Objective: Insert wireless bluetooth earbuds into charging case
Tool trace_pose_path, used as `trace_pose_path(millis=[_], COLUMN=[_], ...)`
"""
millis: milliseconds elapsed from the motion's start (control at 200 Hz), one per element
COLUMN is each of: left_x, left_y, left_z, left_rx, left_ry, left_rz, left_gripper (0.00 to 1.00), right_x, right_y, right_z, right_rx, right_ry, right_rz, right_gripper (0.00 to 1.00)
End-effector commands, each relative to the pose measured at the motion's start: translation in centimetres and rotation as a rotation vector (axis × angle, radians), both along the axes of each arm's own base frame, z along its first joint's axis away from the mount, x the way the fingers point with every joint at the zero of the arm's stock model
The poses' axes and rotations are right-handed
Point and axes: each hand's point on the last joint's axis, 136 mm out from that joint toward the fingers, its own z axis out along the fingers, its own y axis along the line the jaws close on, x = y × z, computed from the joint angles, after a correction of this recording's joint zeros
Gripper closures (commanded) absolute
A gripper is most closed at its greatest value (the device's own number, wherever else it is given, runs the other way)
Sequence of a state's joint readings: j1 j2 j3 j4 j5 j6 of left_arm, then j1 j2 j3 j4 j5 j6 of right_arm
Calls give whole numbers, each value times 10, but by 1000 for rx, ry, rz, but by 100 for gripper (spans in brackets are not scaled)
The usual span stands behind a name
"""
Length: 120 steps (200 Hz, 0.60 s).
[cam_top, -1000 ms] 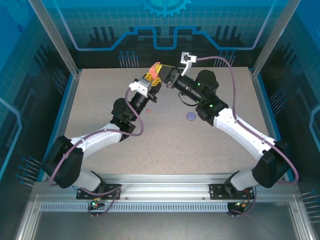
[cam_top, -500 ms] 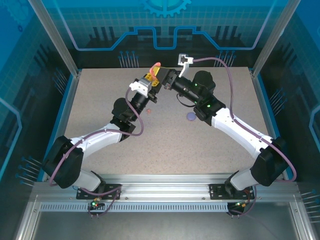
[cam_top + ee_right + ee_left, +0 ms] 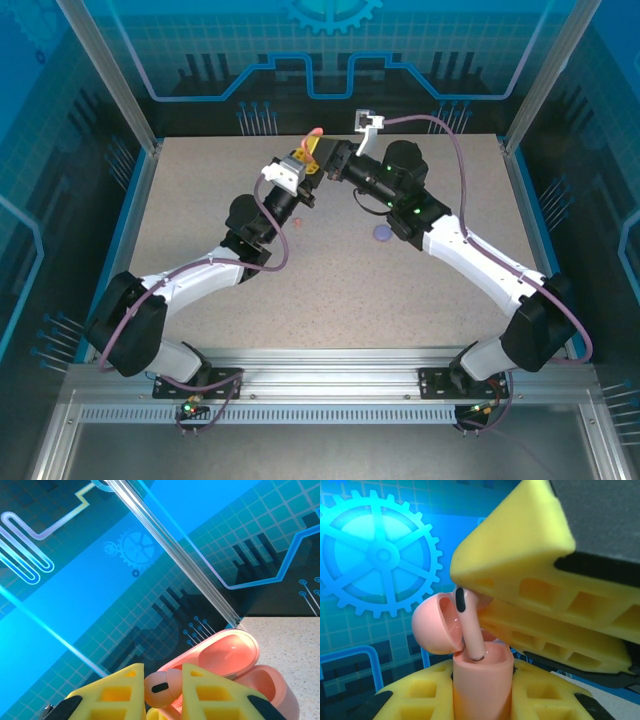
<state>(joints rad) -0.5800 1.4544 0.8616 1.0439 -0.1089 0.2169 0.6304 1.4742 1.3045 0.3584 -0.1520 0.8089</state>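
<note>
My left gripper (image 3: 482, 692) is shut on a peach-pink charging case (image 3: 482, 680), held upright above the table with its lid (image 3: 432, 627) hinged open. My right gripper (image 3: 162, 690) is shut on a pale pink-beige earbud (image 3: 161, 687). The earbud's stem (image 3: 471, 632) points down into the case's open top, its tip at the mouth of a slot. The right gripper's yellow fingers (image 3: 540, 580) hang over the case. In the top view both grippers meet at the back middle of the table, left gripper (image 3: 303, 168) and right gripper (image 3: 333, 160), with the case lid (image 3: 313, 133) sticking up between them.
A small purple piece (image 3: 382, 233) lies on the speckled table (image 3: 400, 300) right of centre. A tiny red piece (image 3: 297, 222) lies beside the left arm's wrist. Glass walls and metal posts (image 3: 148, 140) close in the table's back and sides.
My right gripper has moved a little down and closer to the case with the earbud. The left gripper and case have barely shifted.
</note>
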Motion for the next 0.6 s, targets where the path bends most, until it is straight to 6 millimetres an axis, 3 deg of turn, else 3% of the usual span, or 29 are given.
trace_pose_path(millis=[0, 595], left_x=[-15, -19], left_y=[2, 6], left_z=[39, 44], left_rx=[-50, -51], left_ry=[-103, -111], left_rz=[-15, -8], left_gripper=[100, 100], right_x=[-2, 2], right_y=[10, -3], right_z=[-17, -35], right_rx=[-92, -241], right_ry=[31, 102], right_rz=[1, -134], right_gripper=[82, 82])
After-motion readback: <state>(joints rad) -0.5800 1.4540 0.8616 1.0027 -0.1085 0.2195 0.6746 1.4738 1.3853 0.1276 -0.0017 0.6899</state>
